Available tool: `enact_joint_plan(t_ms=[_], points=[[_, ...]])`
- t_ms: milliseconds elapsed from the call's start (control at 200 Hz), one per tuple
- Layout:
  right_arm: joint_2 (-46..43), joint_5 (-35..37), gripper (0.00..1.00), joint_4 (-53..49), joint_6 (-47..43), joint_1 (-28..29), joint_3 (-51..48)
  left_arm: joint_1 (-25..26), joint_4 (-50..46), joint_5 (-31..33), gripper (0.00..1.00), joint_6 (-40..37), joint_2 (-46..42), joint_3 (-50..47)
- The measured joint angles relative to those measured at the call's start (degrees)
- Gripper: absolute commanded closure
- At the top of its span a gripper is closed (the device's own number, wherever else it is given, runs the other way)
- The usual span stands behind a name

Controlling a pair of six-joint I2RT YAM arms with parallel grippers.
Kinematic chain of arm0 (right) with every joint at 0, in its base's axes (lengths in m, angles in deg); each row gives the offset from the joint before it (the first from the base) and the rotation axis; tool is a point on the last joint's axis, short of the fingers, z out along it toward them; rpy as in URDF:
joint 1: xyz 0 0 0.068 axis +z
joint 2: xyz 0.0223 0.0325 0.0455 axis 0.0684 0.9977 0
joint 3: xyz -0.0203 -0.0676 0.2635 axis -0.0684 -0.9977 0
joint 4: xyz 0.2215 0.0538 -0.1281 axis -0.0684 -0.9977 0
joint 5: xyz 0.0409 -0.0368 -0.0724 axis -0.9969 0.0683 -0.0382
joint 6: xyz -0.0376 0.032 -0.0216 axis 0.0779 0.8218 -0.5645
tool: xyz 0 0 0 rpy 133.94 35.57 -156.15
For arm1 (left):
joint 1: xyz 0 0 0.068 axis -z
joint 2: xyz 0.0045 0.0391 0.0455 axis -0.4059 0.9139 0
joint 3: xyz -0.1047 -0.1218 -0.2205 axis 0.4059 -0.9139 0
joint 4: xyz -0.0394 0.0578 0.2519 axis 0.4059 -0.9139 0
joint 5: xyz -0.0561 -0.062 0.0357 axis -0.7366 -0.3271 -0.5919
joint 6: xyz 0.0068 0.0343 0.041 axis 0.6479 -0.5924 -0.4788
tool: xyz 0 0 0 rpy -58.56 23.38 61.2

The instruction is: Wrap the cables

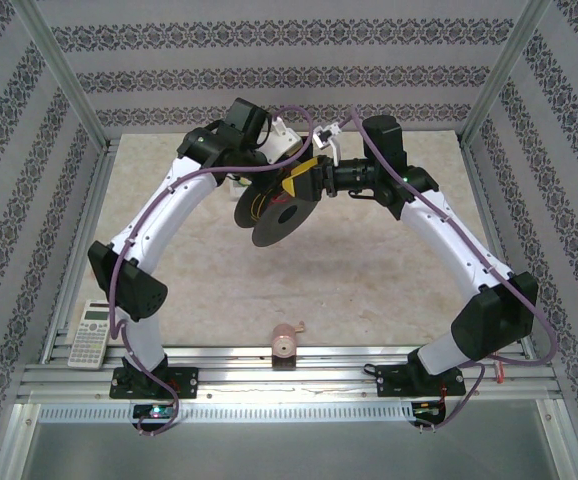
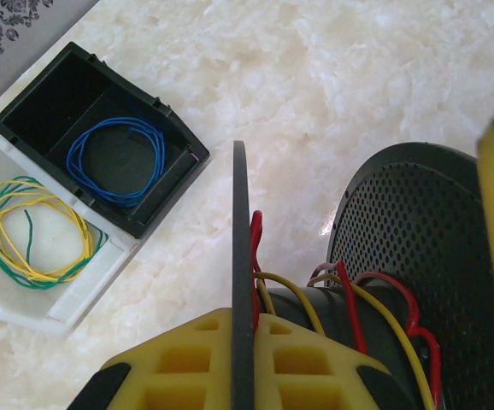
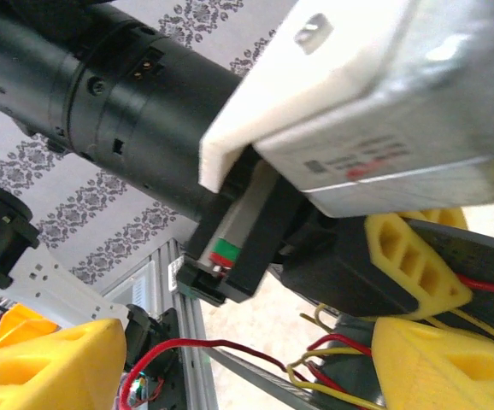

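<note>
Winding step: cables (image 2: 349, 316) partly looped on spool (image 2: 418, 222) hub, above bench (image 1: 369, 270). Left gripper (image 2: 243, 367) clamped on spool flange. Right gripper (image 3: 238, 367) jaws apart beside loose red strand; next, pinch strand, lead round hub.

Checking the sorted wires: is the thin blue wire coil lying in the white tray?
No, the thin blue wire coil lies inside the black plastic box; the white tray holds the yellow-green wire coil.
</note>
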Motion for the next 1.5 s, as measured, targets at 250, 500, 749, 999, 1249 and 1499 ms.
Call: enact_joint_plan(t_ms=[250, 500, 749, 999, 1249, 1499], points=[[-2.27, -0.72, 0.31, 0.46, 0.44, 0.42, 0.0, -0.02, -0.5, 0.04, 1.0, -0.02, 1.81, 1.84], [-3.15, -1.03, 0.27, 0.59, 1.07, 0.44, -0.46, -0.02, -1.05, 0.2, 1.0, -0.02, 2.01, 2.1], [-3.17, 0.68, 0.27, 0.63, 0.96, 0.37, -2.38, -0.02, -1.29, 0.15, 1.0, -0.04, 2.01, 2.67], [-3.17, 0.66, 0.27, 0.7, 1.05, 0.44, -2.73, -0.02, -1.31, 0.17, 1.0, -0.44, 2.01, 2.67], [-3.26, 1.7, 0.22, 1.55, 1.29, 0.39, -3.48, -0.02, -1.75, 0.59, 1.0, -0.66, 2.05, 2.67], [-3.26, 4.31, 0.19, 1.68, 1.7, 0.37, -3.48, -0.02, -1.97, 0.39, 1.0, -0.68, 2.05, 2.67]])
